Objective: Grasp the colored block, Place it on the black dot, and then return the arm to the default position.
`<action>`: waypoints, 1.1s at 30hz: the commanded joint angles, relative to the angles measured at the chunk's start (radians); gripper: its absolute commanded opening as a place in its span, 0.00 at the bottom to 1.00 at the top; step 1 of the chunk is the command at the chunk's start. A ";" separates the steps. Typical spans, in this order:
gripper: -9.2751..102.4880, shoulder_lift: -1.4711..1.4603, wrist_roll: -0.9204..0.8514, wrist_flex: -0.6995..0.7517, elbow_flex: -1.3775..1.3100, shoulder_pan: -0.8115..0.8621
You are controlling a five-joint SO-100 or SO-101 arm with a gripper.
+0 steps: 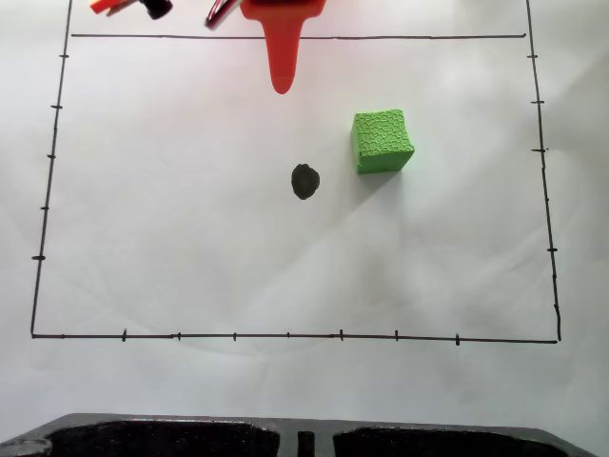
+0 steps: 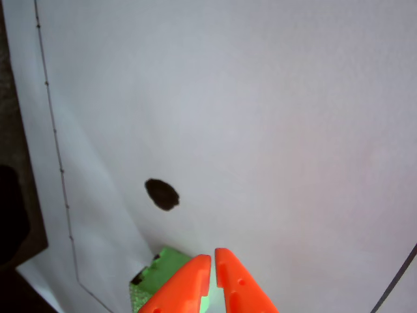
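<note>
In the fixed view the green colored block (image 1: 383,140) sits on the white paper, right of and slightly above the black dot (image 1: 304,181), a short gap apart. The orange arm's gripper (image 1: 282,84) hangs at the top centre, pointing down, apart from both. In the wrist view the two orange fingers (image 2: 189,287) of the gripper (image 2: 212,259) rise from the bottom edge, pressed almost together with nothing between them. The colored block (image 2: 158,272) shows past them at lower left, partly covered. The black dot (image 2: 161,194) lies beyond it.
A hand-drawn black border (image 1: 285,335) with tick marks frames the paper. Red and black wires (image 1: 133,8) lie at the top left. A dark moulded object (image 1: 171,440) runs along the bottom edge. Dark table surface (image 2: 13,215) shows left of the paper.
</note>
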 commanded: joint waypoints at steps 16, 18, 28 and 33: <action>0.08 0.014 -0.006 -0.014 -0.005 -0.008; 0.08 0.015 -0.002 -0.014 -0.005 -0.003; 0.08 -0.028 0.025 -0.020 -0.017 0.005; 0.08 -0.161 0.014 -0.052 -0.081 -0.031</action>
